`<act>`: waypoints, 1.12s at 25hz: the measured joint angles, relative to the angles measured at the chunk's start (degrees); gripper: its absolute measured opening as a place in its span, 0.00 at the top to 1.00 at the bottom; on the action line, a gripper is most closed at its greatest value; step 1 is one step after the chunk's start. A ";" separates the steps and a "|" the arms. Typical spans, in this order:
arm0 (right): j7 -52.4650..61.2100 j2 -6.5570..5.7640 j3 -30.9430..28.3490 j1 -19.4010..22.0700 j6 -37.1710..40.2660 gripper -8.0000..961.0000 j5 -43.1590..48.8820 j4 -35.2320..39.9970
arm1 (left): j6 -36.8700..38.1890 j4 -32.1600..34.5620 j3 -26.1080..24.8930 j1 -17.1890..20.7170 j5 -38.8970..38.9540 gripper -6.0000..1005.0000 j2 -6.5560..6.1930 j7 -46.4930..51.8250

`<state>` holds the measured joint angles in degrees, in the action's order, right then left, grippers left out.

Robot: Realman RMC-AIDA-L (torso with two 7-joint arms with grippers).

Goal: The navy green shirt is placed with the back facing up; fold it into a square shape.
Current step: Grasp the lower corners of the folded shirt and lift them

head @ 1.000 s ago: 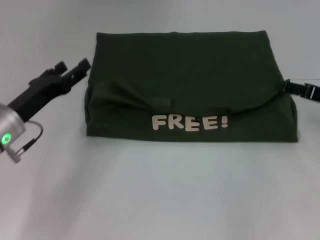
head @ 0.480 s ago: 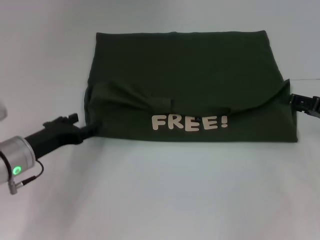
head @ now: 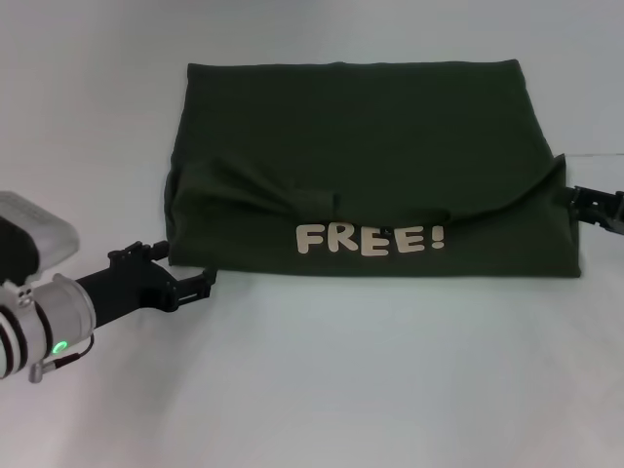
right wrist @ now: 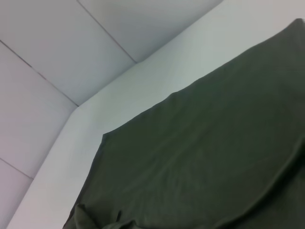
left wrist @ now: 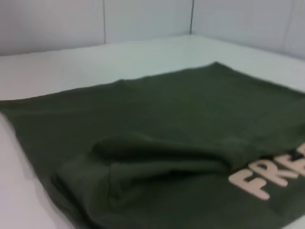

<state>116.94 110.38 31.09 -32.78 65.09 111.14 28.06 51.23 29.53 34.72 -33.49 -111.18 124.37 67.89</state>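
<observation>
The navy green shirt (head: 361, 136) lies on the table, folded into a wide rectangle. Its near part is turned up, so the cream "FREE!" lettering (head: 370, 239) shows. A fold ridge runs above the lettering. My left gripper (head: 200, 285) is low over the table just in front of the shirt's near left corner, open and empty. My right gripper (head: 590, 203) is at the shirt's right edge, beside the fold. The left wrist view shows the shirt (left wrist: 167, 109) with its ridge and part of the lettering (left wrist: 267, 176). The right wrist view shows plain shirt fabric (right wrist: 214, 157).
The shirt lies on a pale grey-white table (head: 341, 390) that extends in front of it and to both sides. Panelled walls (right wrist: 57, 43) stand behind the table's far edge.
My left gripper has come down from beside the shirt's left edge to the table at its near left corner. My right gripper has shifted slightly nearer along the right edge. The shirt has not moved.
</observation>
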 joint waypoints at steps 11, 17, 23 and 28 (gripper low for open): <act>0.13 0.87 -1.01 0.91 -0.18 0.29 -0.16 0.01 | -7.88 -1.45 2.65 -1.84 -0.02 0.15 -0.02 -1.86; 0.00 1.12 -1.47 1.21 -0.19 0.29 -0.16 -0.06 | -11.17 -1.73 5.34 -2.62 -0.03 0.15 -0.19 -1.90; -0.19 1.43 -2.39 1.66 -0.18 0.29 -0.16 0.07 | -13.94 -1.76 8.53 -2.99 -0.06 0.15 -0.02 -1.93; -0.23 1.49 -2.97 1.82 -0.21 0.29 -0.14 0.09 | -14.01 -1.76 9.52 -3.47 -0.09 0.16 0.00 -1.97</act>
<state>116.72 111.88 28.12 -30.96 64.88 110.99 28.15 37.22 27.77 44.24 -36.96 -111.27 124.37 65.92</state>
